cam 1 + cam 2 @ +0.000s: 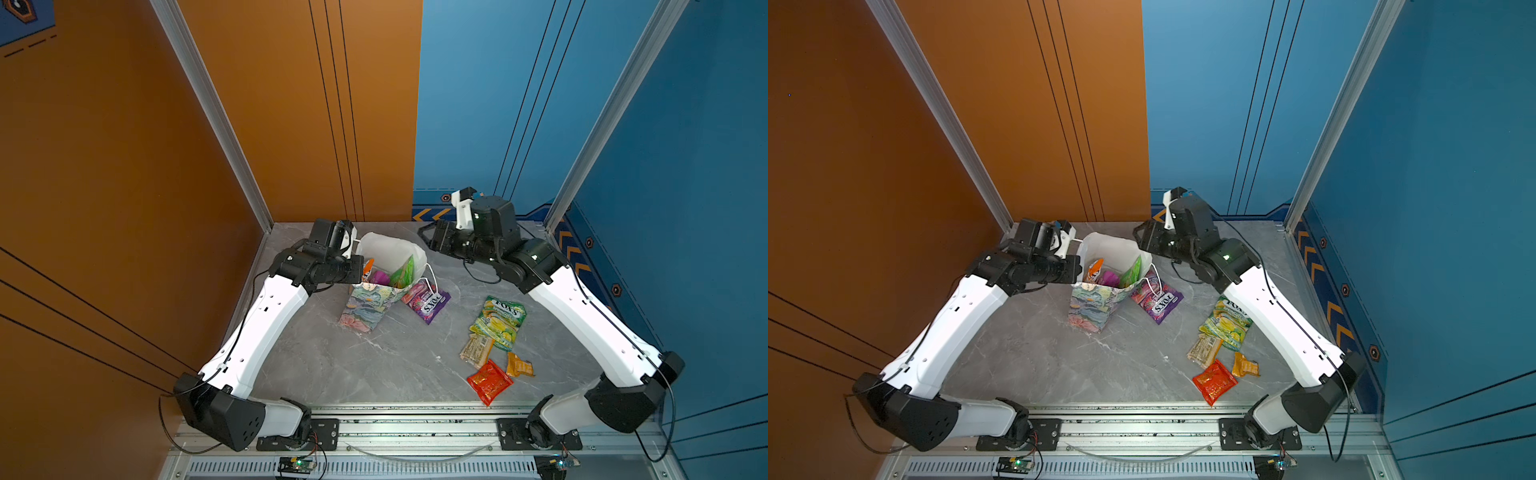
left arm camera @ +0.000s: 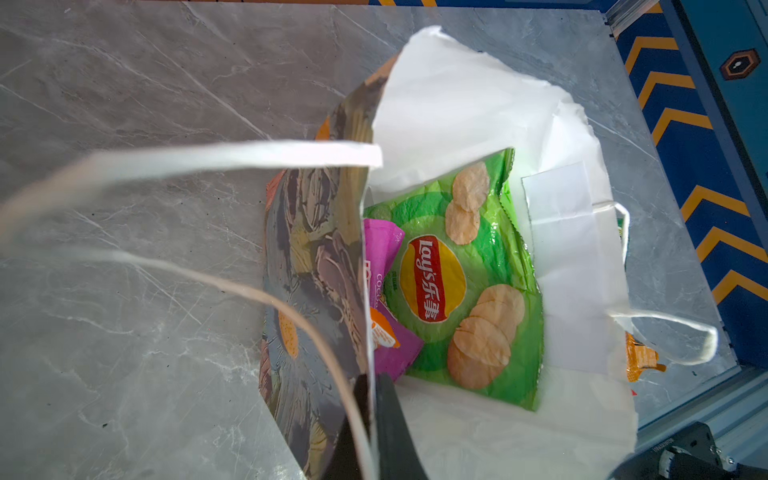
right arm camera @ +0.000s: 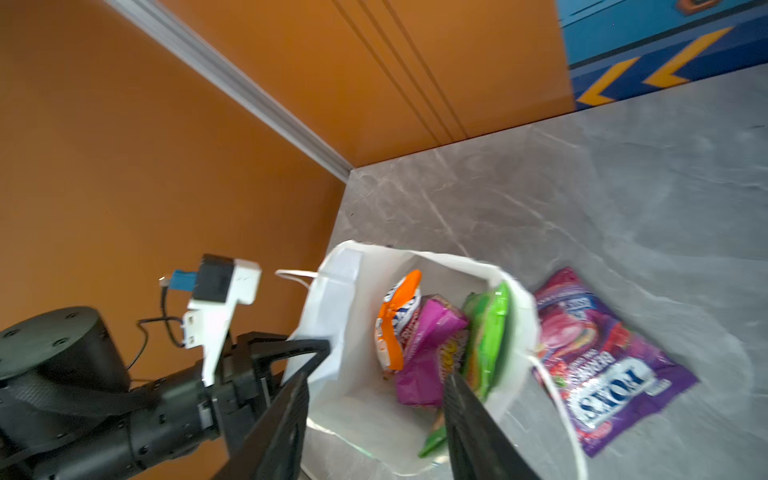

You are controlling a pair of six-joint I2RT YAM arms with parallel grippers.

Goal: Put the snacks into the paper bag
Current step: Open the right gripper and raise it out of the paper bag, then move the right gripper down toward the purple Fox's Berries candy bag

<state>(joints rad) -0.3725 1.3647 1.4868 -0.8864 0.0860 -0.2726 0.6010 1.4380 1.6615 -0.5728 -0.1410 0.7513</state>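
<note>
The paper bag stands open at the back middle of the table. My left gripper is shut on its left wall, one finger inside and one outside. In the bag stand the green Lay's packet, a purple packet and an orange packet. My right gripper hangs open and empty over the bag's back right rim. On the table lie the purple Fox's, yellow-green Fox's, a tan packet, a small orange one and a red one.
The orange wall runs close behind the left arm and the blue wall behind the right arm. A metal rail edges the table's front. The bag's white cord handle drapes over the purple Fox's packet.
</note>
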